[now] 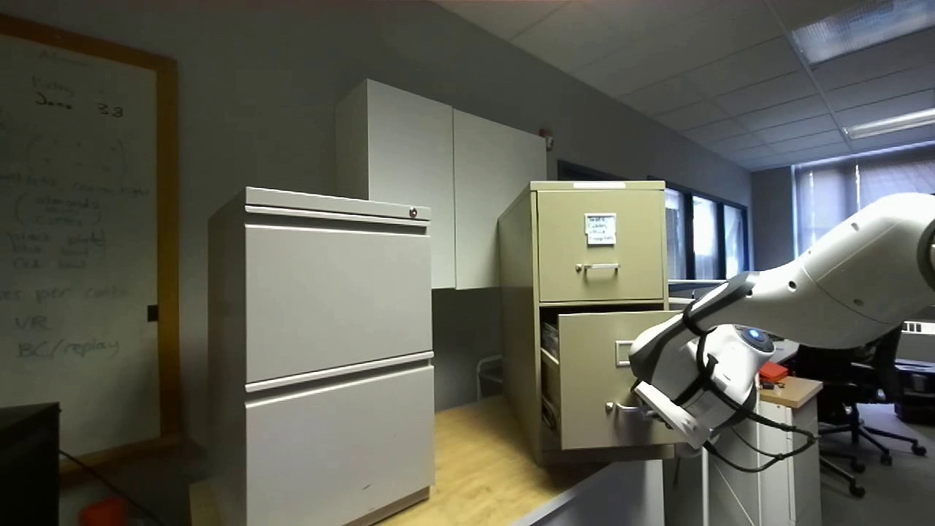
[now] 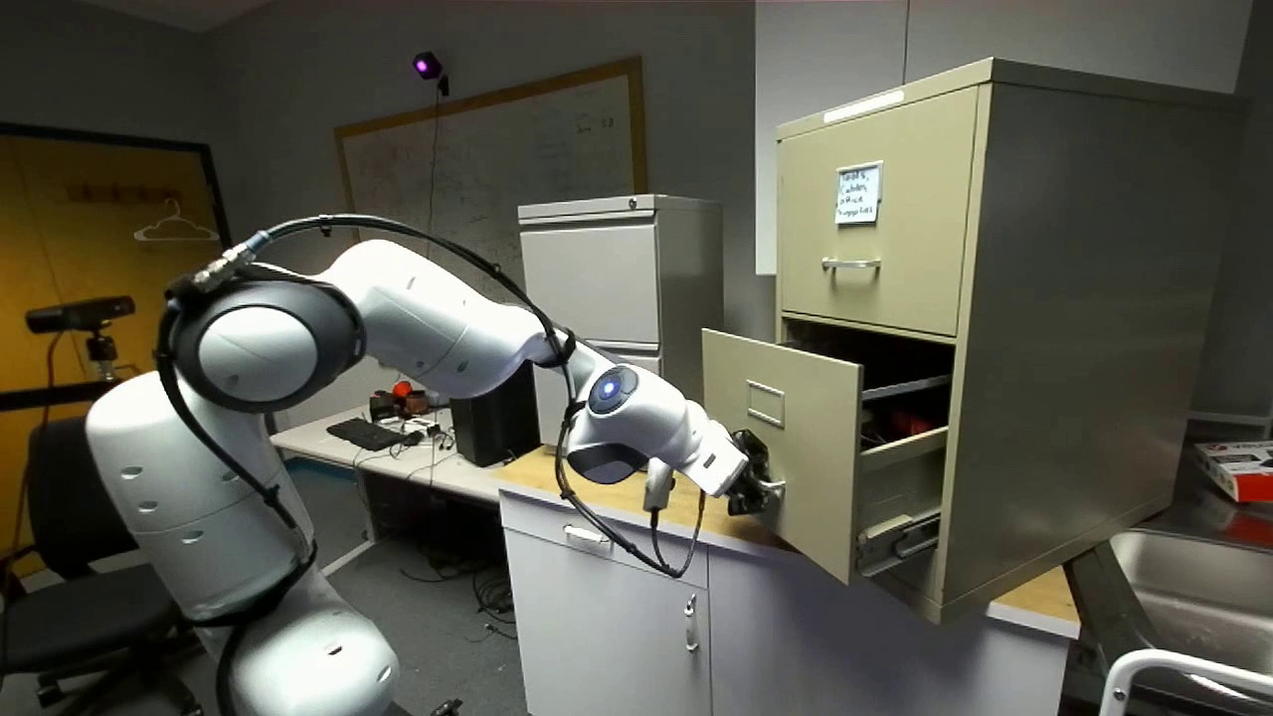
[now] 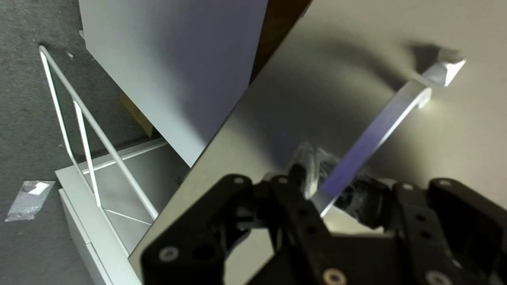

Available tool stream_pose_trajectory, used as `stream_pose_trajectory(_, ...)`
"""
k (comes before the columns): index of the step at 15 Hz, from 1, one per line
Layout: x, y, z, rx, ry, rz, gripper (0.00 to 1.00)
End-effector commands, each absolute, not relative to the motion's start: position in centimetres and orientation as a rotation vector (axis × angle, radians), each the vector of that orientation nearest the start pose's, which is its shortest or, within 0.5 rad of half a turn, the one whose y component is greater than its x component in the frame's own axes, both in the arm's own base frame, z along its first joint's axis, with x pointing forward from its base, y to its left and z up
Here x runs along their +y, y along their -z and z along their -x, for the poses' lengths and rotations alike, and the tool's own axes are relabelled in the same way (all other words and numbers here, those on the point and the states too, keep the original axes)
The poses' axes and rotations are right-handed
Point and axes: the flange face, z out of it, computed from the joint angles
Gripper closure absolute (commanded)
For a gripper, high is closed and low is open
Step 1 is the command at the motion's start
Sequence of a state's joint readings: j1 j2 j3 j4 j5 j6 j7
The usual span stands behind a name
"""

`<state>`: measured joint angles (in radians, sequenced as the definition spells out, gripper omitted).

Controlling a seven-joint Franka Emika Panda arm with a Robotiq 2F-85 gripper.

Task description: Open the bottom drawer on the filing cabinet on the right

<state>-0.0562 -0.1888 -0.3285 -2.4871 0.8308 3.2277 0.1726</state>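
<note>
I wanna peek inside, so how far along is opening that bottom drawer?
Done: the bottom drawer of the beige filing cabinet is partly open, its inside showing.
In hand: the gripper is around the drawer's handle, squeezing it.
Left: maybe more pulling, then letting go: the drawer looks only partway out.

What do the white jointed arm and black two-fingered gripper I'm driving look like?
The smooth, rounded white arm has dark grey joint covers, black cables strapped along it and a round blue light. The angular black gripper shows round bolt heads and crinkled, clear-looking film.
</note>
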Motion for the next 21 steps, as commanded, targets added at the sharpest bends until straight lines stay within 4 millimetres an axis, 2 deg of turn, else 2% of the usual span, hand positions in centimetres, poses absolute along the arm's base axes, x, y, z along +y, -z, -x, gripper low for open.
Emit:
stream_pose_trajectory(1, -20.5, -38.5, -38.7, 1.725, 1.002, 2.057, 0.97)
stream_pose_trajectory(7, -19.7, -38.5, -37.2, 1.728, 1.033, 2.05, 0.97)
stream_pose_trajectory(8, -19.7, -38.5, -37.1, 1.728, 1.032, 2.05, 0.7)
stream_pose_trajectory(9, -19.7, -38.5, -37.0, 1.732, 1.031, 2.047, 0.62)
stream_pose_trajectory(11, -19.6, -38.3, -36.7, 1.736, 1.029, 2.051, 0.51)
stream_pose_trajectory(17, -19.8, -38.6, -35.3, 1.803, 1.138, 2.029, 0.02)
stream_pose_trajectory(21, -18.1, -41.0, -33.5, 1.815, 1.352, 1.957, 0.0)
